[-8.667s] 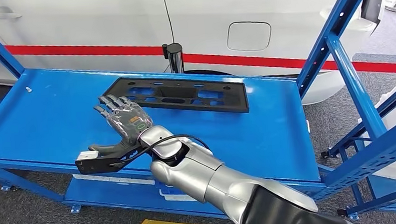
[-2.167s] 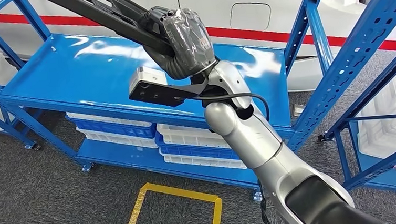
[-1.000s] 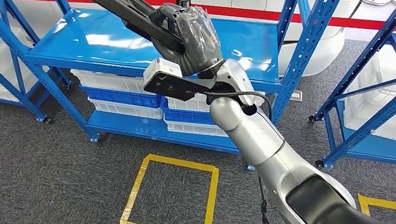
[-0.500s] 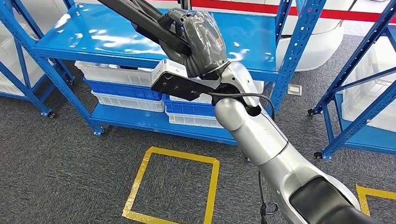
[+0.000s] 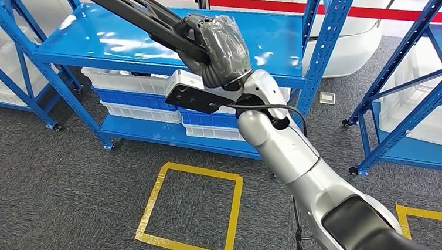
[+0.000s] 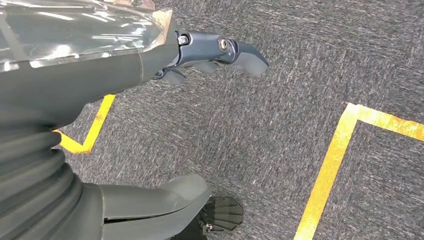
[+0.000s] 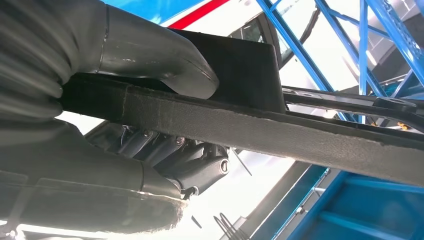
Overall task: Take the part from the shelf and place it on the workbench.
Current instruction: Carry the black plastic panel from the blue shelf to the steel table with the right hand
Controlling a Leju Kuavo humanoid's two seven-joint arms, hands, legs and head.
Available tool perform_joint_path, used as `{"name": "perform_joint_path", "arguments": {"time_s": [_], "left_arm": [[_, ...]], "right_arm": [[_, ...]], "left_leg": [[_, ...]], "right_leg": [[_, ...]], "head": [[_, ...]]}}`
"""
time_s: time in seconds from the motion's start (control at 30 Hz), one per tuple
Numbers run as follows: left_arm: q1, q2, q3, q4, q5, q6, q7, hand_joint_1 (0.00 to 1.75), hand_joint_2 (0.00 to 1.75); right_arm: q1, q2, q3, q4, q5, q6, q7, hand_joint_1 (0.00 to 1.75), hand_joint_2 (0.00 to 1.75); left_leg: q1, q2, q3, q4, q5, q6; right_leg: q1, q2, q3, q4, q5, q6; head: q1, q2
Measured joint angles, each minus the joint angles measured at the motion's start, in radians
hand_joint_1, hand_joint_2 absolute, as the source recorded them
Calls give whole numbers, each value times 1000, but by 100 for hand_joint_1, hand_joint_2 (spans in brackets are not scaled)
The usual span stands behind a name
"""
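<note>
The part is a long black plastic panel. My right hand grips it near one end and holds it up in the air in front of the blue shelf, so the panel slants up toward the far left. In the right wrist view the thumb presses on one face of the part and the fingers curl under the other. My left hand hangs over grey carpet, its thumb and fingers apart with nothing between them.
White and blue bins fill the shelf's lower levels. More blue racks stand at the left and right. A white car is behind the shelf. A yellow taped square marks the carpet below my arm.
The part lay on the shelf with my right hand beside it; now the hand grips it, lifted clear. The camera has backed away, so the shelf looks farther off.
</note>
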State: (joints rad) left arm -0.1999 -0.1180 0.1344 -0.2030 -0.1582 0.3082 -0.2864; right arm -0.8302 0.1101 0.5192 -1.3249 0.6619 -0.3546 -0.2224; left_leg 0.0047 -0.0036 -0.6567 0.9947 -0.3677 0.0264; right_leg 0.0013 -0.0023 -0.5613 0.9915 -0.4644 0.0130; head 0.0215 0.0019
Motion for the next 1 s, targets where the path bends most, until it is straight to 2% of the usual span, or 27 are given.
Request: {"name": "perform_joint_path", "arguments": {"time_s": [0.03,0.07,0.1,0.17,0.2,0.23,0.27,0.3,0.33,0.37,0.4,0.43,0.47,0.5,0.57,0.63,0.7,0.73,0.77,0.8,0.83,0.9,0.93,1.0], "left_arm": [[0,0,1,0,1,0,-1,0,175],[0,0,2,0,1,1,-1,0,175],[-1,-1,3,0,2,2,-2,0,175],[-1,-1,7,0,2,3,-2,0,175],[-1,-1,8,0,2,3,-2,0,175],[0,-1,10,0,2,3,-2,0,175],[1,-2,11,0,3,4,-2,0,175],[2,-2,11,0,3,4,-2,0,175],[2,-1,11,0,4,5,-2,0,175],[2,-1,12,0,4,7,-2,0,175],[2,0,12,0,4,8,-3,0,175],[3,0,13,0,5,9,-3,0,175],[5,1,13,0,6,10,-4,0,175],[8,1,15,0,7,11,-5,0,175],[12,2,16,0,8,12,-6,0,175],[13,3,17,0,8,13,-9,0,175],[13,4,18,0,9,14,-10,0,175],[13,4,18,0,9,14,-10,0,175],[14,4,19,0,9,14,-10,0,175],[14,4,21,0,9,14,-10,0,175],[14,4,23,0,9,14,-11,0,175],[12,5,26,0,9,15,-12,0,175],[11,5,26,-1,9,15,-12,0,175],[10,5,27,-1,9,15,-13,0,175]], "right_arm": [[-3,3,0,2,1,0,0,175,175],[-6,6,1,4,2,0,-1,175,175],[-10,8,2,6,2,0,-2,175,175],[-13,8,4,12,2,-1,-2,175,175],[-11,7,4,16,2,-1,-2,175,175],[-9,6,5,21,2,-1,-2,175,175],[-7,5,6,26,2,-1,-2,175,175],[-6,4,7,30,2,-1,-3,175,175],[-6,4,7,33,2,-1,-4,175,175],[-7,4,8,36,2,-1,-6,175,175],[-7,4,8,38,2,-2,-9,175,175],[-7,4,8,41,1,-2,-11,175,175],[-6,5,8,44,1,-2,-12,175,175],[-6,7,8,47,0,-3,-13,175,175],[-7,12,9,52,-2,-3,-15,175,175],[-7,15,10,55,-2,-3,-19,175,175],[-6,16,11,59,-3,-3,-21,175,175],[-5,16,12,62,-3,-3,-22,175,175],[-5,16,12,64,-3,-3,-23,175,175],[-5,17,12,66,-3,-3,-23,175,175],[-5,18,12,67,-3,-3,-23,175,175],[-9,20,12,68,-3,-3,-24,175,175],[-10,21,12,68,-3,-3,-25,175,175],[-11,22,12,69,-3,-3,-26,175,175]], "left_leg": [[1,0,8,-16,7,7],[4,0,17,-36,18,14],[8,0,26,-55,27,19],[13,-2,28,-68,36,21],[15,-6,24,-68,38,18],[17,-11,20,-67,39,14],[20,-17,15,-65,41,9],[26,-23,9,-59,42,1],[31,-29,0,-47,40,-8],[34,-35,-11,-34,38,-19],[36,-41,-22,-21,35,-29],[37,-45,-30,-11,35,-38],[36,-50,-35,-8,38,-45],[38,-53,-39,-7,41,-49],[38,-40,-49,7,29,-54],[37,-14,-85,95,-28,-54],[35,-2,-142,239,-98,-53],[35,0,-160,290,-117,-51],[34,0,-160,303,-118,-47],[33,2,-138,274,-103,-41],[29,12,-94,208,-79,-32],[16,40,-17,81,-50,-19],[9,49,2,47,-46,-15],[0,39,1,37,-45,-13]], "right_leg": [[-1,0,-1,-2,-1,4],[1,0,-8,11,-12,4],[1,1,-23,43,-31,2],[-5,3,-77,162,-88,-3],[-10,3,-104,221,-110,1],[-16,3,-118,253,-120,8],[-23,3,-114,248,-115,20],[-32,3,-90,202,-95,35],[-41,9,-53,131,-72,52],[-44,18,-22,72,-52,62],[-45,26,-2,33,-39,64],[-43,32,2,21,-36,59],[-37,32,-3,32,-34,50],[-38,27,-7,36,-32,42],[-41,17,-9,40,-27,29],[-39,6,-10,39,-23,18],[-30,-9,-11,39,-22,11],[-26,-16,-12,39,-22,9],[-22,-24,-12,39,-22,7],[-19,-31,-12,39,-23,7],[-17,-37,-12,39,-23,7],[-10,-47,-13,38,-23,8],[-7,-53,-13,37,-23,8],[-4,-66,-13,34,-23,10]], "head": [[0,0],[0,0],[1,0],[3,0],[3,0],[4,0],[4,0],[4,0],[6,0],[10,0],[14,0],[17,0],[19,0],[19,0],[18,0],[15,0],[13,0],[13,0],[13,0],[13,0],[14,0],[15,0],[16,0],[17,0]]}}
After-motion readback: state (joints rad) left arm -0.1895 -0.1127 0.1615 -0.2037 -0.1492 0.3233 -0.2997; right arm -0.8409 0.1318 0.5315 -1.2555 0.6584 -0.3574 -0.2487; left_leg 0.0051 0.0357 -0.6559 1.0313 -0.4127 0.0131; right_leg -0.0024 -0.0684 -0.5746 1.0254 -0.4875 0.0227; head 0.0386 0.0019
